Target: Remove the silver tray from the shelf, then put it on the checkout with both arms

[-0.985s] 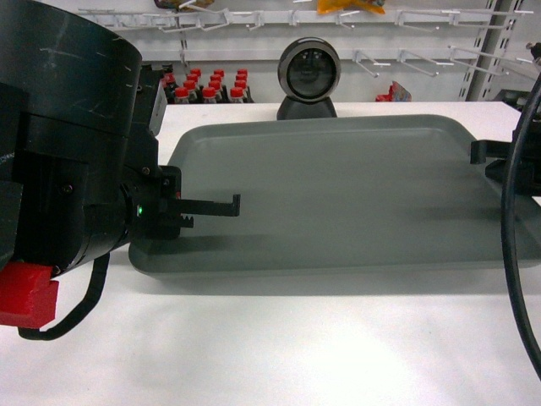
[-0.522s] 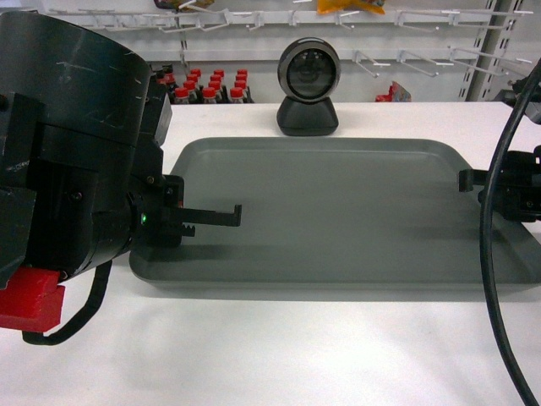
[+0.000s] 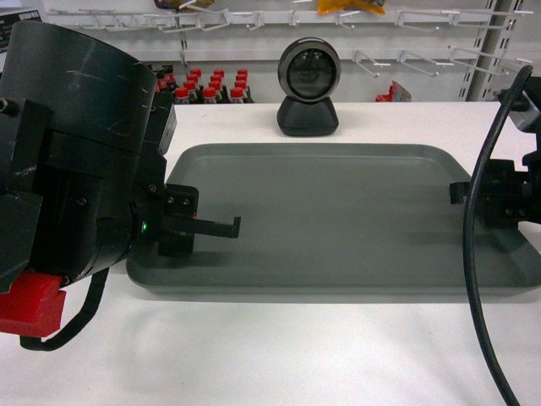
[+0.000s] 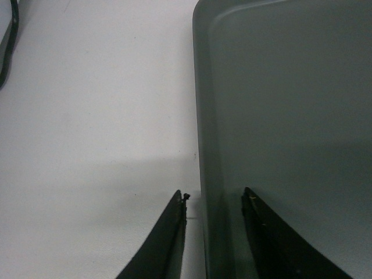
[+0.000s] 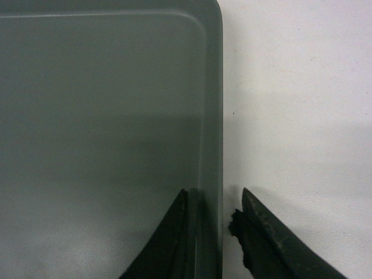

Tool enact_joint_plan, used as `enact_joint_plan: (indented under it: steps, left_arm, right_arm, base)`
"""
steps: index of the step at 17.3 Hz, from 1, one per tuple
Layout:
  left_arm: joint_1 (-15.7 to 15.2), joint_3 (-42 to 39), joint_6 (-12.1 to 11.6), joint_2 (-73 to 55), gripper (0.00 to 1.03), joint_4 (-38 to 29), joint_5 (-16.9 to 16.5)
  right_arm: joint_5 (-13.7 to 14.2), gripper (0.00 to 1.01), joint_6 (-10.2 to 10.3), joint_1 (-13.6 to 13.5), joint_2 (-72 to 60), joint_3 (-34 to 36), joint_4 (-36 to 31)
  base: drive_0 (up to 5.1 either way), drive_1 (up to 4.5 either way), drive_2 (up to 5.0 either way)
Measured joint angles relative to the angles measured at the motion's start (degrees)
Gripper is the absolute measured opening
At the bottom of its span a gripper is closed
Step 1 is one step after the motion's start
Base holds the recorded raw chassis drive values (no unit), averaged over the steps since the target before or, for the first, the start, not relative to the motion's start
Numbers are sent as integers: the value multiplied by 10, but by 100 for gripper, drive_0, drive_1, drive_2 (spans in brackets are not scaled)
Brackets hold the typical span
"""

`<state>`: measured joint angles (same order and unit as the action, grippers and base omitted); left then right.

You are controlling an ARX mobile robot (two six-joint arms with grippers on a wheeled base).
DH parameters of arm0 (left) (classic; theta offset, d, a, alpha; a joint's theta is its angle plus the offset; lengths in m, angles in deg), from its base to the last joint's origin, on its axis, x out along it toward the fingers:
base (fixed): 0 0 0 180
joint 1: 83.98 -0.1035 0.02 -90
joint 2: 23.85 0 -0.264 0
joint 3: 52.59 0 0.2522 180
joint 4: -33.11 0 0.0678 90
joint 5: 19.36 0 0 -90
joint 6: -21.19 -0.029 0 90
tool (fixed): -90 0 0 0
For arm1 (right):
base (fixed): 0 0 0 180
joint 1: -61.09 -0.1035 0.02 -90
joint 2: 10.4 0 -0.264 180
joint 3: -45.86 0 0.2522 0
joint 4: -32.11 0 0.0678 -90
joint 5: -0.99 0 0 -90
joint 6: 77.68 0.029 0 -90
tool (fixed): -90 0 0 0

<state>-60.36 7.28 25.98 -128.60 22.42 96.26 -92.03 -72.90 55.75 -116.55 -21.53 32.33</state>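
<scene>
The silver tray (image 3: 338, 211) lies flat on the white checkout (image 3: 270, 355), just in front of the black scanner (image 3: 308, 85). My left gripper (image 3: 203, 233) is at the tray's left rim. In the left wrist view its jaws (image 4: 214, 197) stand open astride that rim, one finger over the checkout (image 4: 87, 116) and one over the tray (image 4: 290, 116), with a gap on each side. My right gripper (image 3: 469, 196) is at the right rim. The right wrist view shows it (image 5: 214, 195) open astride the tray (image 5: 104, 116) edge, its outer finger over the checkout (image 5: 302, 116).
The shelf (image 3: 254, 17), with white peg hooks, runs behind the checkout. Red-capped bottles (image 3: 207, 85) stand at the back left. A black cable (image 3: 478, 279) hangs in front of the tray's right end. A red block (image 3: 30, 304) sits on my left arm.
The tray and both grippers have come down and nearer in the head view, and the tray now rests on the checkout. The right gripper shows further in over the right rim.
</scene>
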Motion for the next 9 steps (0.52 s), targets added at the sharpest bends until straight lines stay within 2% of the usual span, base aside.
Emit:
enact_joint_plan:
  steps: [1,2,7,8,9]
  left_arm:
    - [2,0,-3,0,44,-1,-2]
    - [2,0,-6,1,58,-7,-2]
    - [10,0,-7,7,99,-16,-11]
    - [11,0,-7,11,99,-25,-13]
    - [11,0,-6,15,97,-32,-14]
  right_arm:
    - [0,41,-3,-2,0,0,-1]
    - [0,56,-6,-3,0,0,-2]
    - [-1,98,-8,-3,0,0,-5]
    - [-1,100,-7,-3,0,0,-7]
    - [-2,98,-7,-3,2,0,-7]
  base:
    - [0,0,0]
    - [0,0,0]
    - [0,0,0]
    - [0,0,0]
    - [0,0,0]
